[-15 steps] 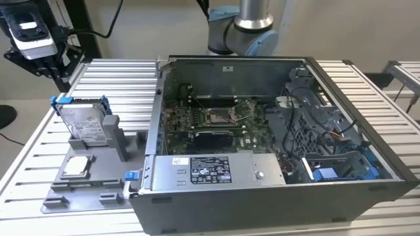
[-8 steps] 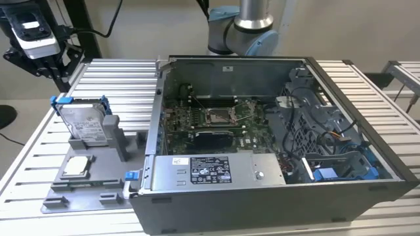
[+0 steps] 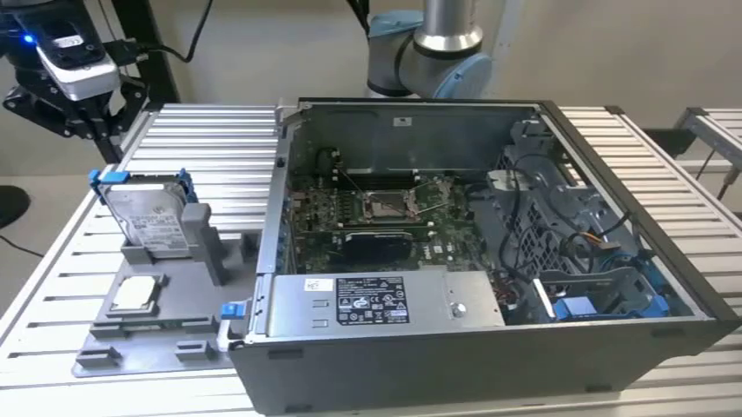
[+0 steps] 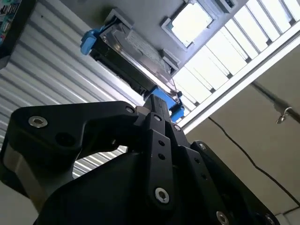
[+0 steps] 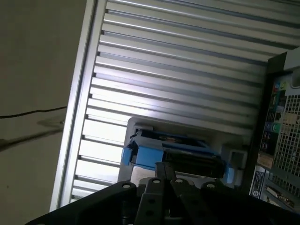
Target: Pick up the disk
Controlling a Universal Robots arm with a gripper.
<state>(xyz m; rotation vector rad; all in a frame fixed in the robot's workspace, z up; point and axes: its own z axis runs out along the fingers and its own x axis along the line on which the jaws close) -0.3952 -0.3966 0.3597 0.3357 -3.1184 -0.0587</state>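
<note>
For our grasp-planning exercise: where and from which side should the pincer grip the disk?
Probably the top of the disk, across its flat faces, from above: it stands upright in the holder, which covers its lower part.

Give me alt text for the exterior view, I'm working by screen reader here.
The disk stands upright in a grey holder on the slatted table, at the exterior view's left. Beside it, an open computer case shows its motherboard, with the robot arm behind.

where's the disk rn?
On the exterior view's left, the disk stands on edge in the grey fixture tray, beside the open computer case; the small square chip lies nearest it.
</note>
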